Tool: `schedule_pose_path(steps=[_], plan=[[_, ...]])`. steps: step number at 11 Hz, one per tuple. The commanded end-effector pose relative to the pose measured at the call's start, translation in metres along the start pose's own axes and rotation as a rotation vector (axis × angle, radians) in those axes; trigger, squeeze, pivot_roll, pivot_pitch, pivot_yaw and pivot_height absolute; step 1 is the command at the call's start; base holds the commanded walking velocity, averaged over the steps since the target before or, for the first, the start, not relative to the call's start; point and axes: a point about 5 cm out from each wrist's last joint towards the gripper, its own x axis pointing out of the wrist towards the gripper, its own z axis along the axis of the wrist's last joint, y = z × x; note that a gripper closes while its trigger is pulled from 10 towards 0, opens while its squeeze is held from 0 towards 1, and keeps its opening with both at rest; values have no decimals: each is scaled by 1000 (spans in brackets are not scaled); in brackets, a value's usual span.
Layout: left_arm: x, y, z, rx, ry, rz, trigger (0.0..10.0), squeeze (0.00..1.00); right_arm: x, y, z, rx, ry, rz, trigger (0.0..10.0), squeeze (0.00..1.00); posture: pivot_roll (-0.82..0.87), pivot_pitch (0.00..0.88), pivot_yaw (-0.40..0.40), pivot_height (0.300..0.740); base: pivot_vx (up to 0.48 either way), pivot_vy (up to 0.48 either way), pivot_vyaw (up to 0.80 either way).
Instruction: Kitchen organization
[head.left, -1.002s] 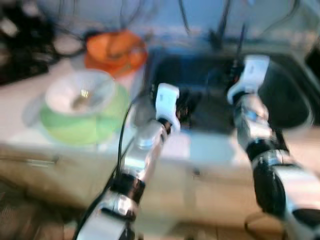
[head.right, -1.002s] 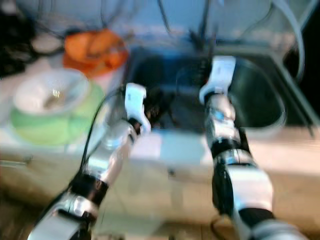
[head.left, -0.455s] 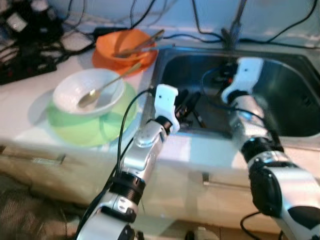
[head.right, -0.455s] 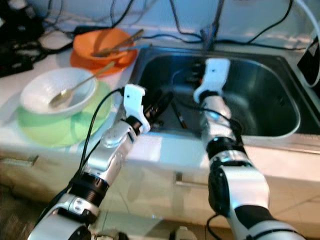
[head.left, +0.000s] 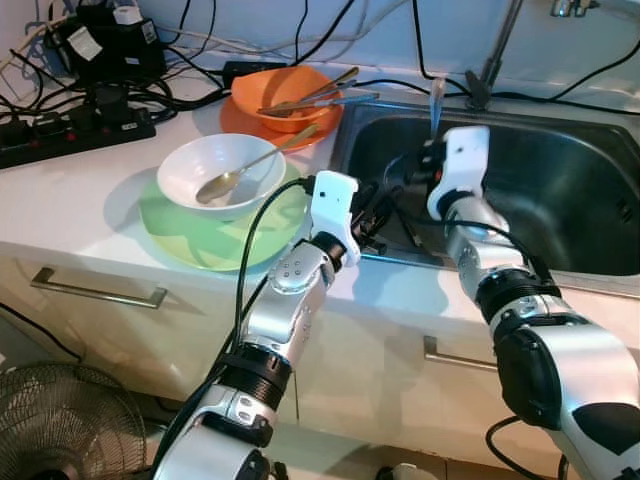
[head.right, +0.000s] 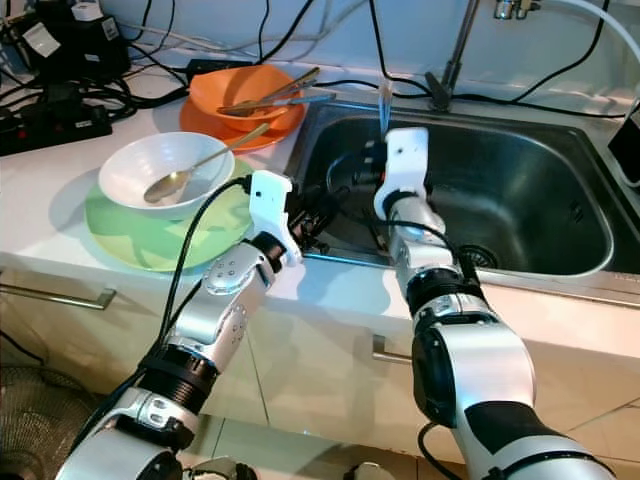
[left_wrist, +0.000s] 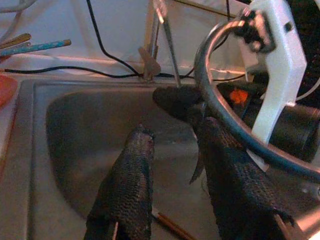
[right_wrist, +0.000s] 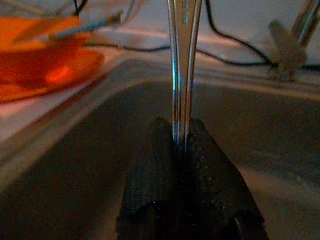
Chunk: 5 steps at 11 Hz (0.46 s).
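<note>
On the far left of the white counter a black power strip and a tangle of cables lie against the back wall. Next comes a green plate near the counter's front edge, carrying a white bowl with a spoon that leans out toward the sink. Behind it an orange bowl on an orange plate holds several utensils lying across its rim, right beside the sink's left edge.

The left gripper hangs over the sink's front left corner, its two black fingers apart with nothing between them. A thin stick-like item lies on the basin floor below it.

The steel sink opens wide to the right of both arms, its basin floor mostly bare, with a drain near the middle. The faucet stem rises at the back rim.

The right gripper is inside the left part of the basin, just beside the left gripper, its fingers pressed together on a metal utensil handle. The utensil stands nearly upright, its long axis vertical, the free end pointing up above the sink's back rim; the gripped end is hidden between the fingers. It stands well apart from the basin walls
</note>
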Motion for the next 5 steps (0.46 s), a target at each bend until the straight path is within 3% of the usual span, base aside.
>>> schedule_pose_path(steps=[1, 2, 5], plan=[[5, -13, 1, -26, -10, -23, 10000, 0, 1, 2, -1, -4, 21, 2, 10000, 51, 56, 34, 12, 740, 0, 0, 0], [5, -13, 1, -26, -10, -21, 10000, 0, 0, 2, -5, 10, 38, -6, 10000, 1000, 58, 38, 12, 740, 0, 0, 0], [6, -12, 1, -26, -6, -17, 10000, 0, -2, 0, -8, 12, 46, -20, 10000, 1000, 55, 52, 10, 740, 0, 0, 0]])
